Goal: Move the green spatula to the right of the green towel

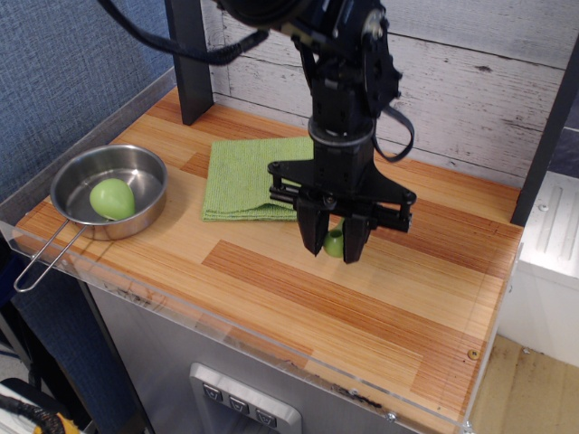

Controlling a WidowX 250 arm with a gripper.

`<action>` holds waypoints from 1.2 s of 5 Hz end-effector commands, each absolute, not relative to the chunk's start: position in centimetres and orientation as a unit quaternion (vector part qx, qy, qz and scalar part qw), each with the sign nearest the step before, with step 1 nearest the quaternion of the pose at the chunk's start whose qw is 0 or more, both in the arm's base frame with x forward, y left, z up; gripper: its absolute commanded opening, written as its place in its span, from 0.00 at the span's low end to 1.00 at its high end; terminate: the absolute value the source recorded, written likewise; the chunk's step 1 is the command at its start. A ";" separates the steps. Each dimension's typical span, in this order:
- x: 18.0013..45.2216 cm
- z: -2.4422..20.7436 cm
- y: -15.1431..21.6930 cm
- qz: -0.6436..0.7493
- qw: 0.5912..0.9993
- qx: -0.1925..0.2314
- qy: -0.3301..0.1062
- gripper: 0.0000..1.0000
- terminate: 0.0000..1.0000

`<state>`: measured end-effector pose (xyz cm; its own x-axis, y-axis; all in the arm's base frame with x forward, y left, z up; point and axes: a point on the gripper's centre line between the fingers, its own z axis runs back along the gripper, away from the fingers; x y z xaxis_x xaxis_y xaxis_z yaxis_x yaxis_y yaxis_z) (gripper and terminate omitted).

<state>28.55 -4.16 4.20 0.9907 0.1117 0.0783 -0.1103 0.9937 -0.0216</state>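
Observation:
My gripper [333,244] points straight down over the wooden tabletop, just right of the green towel [246,176]. Its two black fingers are shut on the green spatula [335,242]; only the light-green handle shows between them, and the grey head is hidden. The spatula sits low, at or just above the wood; I cannot tell whether it touches. The towel lies flat near the back, its right edge partly hidden behind the gripper.
A steel pan [74,187] with a long wire handle stands at the left and holds a green egg-shaped ball [112,198]. A black post [188,59] rises at the back left. A plank wall runs behind. The table's front edge has a clear plastic lip.

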 end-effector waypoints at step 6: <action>26.5 3.6 -4.0 0.054 0.998 -0.012 -0.026 1.00 0.00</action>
